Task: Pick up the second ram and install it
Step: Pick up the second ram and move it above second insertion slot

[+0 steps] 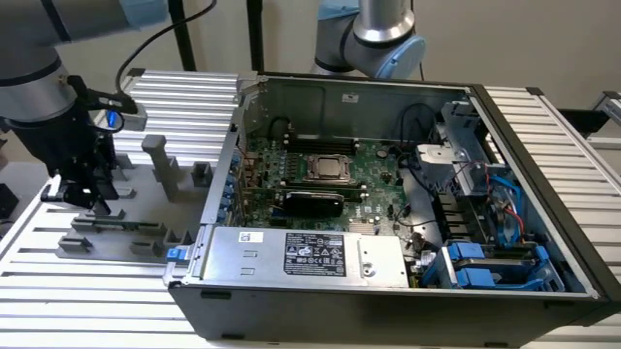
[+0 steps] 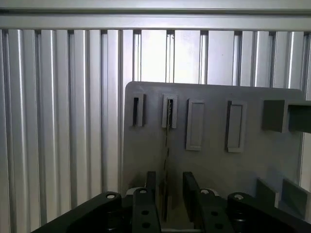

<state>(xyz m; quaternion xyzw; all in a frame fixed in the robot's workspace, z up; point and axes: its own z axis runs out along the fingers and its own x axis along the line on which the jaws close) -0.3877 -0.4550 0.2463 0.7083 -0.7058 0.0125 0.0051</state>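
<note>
Fingers point(image 2: 192, 193) straddle the edge-on second ram point(image 2: 167, 184), untouching, in wrist view.

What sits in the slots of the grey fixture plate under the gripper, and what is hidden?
The second ram stands on edge in one slot of the grey fixture plate, between the gripper's open fingers. The other slots appear empty. The gripper covers part of the plate.

The second ram point(image 2: 168, 145) stands edgewise in a slot of the fixture plate point(image 2: 214, 165) beneath the gripper point(image 2: 167, 189), between its parted fingers point(image 2: 192, 194); the computer case point(image 1: 388, 309) sits to the exterior view's right of the gripper.
</note>
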